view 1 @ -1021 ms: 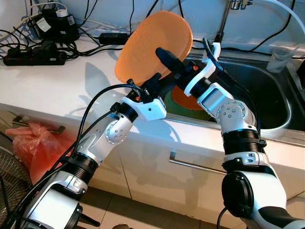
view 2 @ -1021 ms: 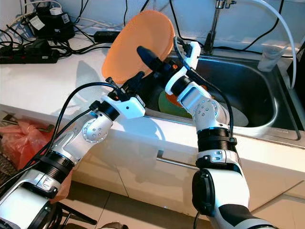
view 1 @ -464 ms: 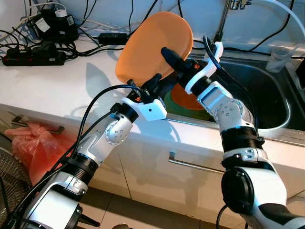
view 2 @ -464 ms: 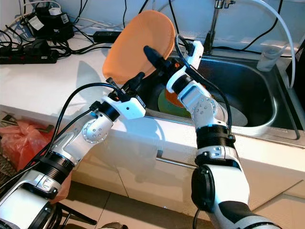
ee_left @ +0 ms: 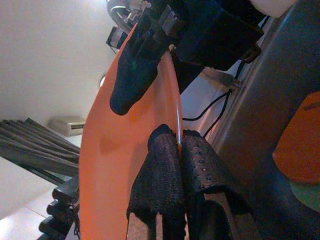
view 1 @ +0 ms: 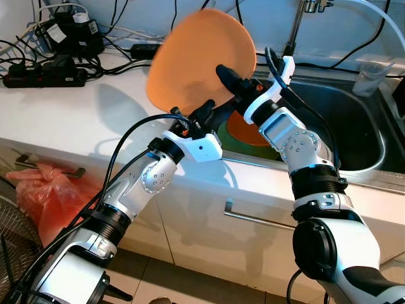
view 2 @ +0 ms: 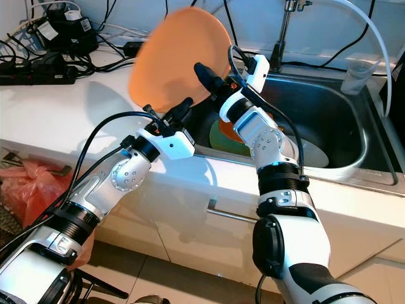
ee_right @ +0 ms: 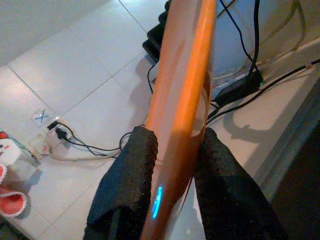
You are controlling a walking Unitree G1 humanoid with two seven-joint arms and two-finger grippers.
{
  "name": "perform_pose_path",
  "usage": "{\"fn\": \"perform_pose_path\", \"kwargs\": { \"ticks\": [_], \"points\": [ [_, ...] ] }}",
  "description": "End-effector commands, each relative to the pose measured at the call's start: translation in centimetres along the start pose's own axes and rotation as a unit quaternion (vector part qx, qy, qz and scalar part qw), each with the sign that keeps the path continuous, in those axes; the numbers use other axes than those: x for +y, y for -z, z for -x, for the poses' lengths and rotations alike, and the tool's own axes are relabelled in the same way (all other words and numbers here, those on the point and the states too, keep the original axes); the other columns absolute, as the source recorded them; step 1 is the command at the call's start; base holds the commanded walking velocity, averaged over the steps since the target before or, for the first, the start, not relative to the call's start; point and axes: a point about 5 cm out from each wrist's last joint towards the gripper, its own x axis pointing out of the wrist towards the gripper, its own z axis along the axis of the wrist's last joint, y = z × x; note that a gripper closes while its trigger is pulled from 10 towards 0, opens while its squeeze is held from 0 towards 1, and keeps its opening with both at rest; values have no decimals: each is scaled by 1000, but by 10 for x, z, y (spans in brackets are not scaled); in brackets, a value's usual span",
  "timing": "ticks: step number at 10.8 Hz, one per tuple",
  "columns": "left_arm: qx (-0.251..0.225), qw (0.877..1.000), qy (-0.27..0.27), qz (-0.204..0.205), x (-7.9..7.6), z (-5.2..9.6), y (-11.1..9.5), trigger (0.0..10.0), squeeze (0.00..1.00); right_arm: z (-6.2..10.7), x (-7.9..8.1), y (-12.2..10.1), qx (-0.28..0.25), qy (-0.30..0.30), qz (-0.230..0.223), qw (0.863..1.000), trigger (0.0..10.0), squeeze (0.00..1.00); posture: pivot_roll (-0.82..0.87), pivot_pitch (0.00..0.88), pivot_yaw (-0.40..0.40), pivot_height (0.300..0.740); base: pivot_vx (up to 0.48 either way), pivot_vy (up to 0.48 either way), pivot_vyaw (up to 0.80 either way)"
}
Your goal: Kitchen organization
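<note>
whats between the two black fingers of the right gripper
The rim of the orange plate, seen edge-on in the right wrist view. The right gripper has a finger pressed on each side.

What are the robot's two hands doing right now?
Left gripper: shut on the orange plate.
Right gripper: shut on the same plate's rim.

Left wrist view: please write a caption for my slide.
Both grippers, left and right, pinch the orange plate's rim.
</note>
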Motion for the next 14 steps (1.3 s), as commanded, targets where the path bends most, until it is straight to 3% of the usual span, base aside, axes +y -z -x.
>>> {"fn": "perform_pose_path", "kwargs": {
  "ticks": [1,7,8,9,12,13,14],
  "points": [
    [-12,1000,2,-1,-1,1,-4,0,0,-2,3,-16,-33,0,16,999,0,0,93,0,14,740,0,0,0],
    [-11,1000,3,-5,-3,0,-4,0,0,0,-1,-15,-32,6,16,999,0,0,89,0,15,740,0,0,0],
    [-12,1000,2,-6,-2,0,-4,0,0,0,-1,-14,-31,6,16,999,706,0,88,0,17,740,0,0,0],
    [-13,1000,2,-7,-3,0,-5,0,0,1,-1,-14,-30,5,16,999,0,0,87,0,17,740,0,0,0],
    [-13,1000,0,-9,-2,-1,-6,0,0,1,0,-15,-32,-4,15,999,0,0,86,0,19,740,0,0,0],
    [-12,1000,-1,-11,-2,-1,-5,7529,0,1,0,-14,-29,0,18,999,10000,0,86,0,19,740,0,0,0],
    [-9,1000,-6,-12,0,-1,-4,10000,0,1,-1,-14,-27,1,18,999,10000,0,86,0,18,740,0,0,0]
  ]
}}
